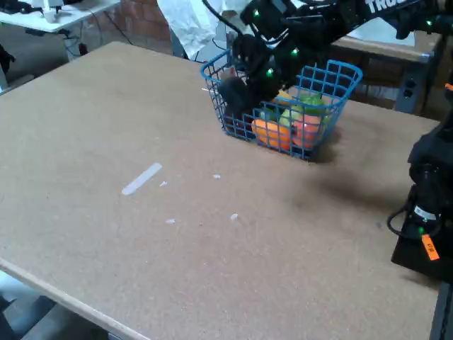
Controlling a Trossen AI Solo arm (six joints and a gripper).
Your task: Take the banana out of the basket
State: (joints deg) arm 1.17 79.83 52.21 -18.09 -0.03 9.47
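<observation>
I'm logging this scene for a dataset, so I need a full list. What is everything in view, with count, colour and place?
Blue wire-mesh rectangular basket: one, blue, far side of the table, right of centre.
Round orange fruit: one, orange, in the basket's near corner.
Pinkish-red fruit: one, in the basket, right of the orange one.
Green pieces: number unclear, green, in the basket behind those.
Small yellow banana: one, only a sliver shows under the arm.
Strip of pale tape: one, whitish, table's left middle.
Brown board table: one, fills the view.
Black robot arms: two, one reaching over the basket, one at the right edge; black gripper above the basket, jaws hidden.
</observation>
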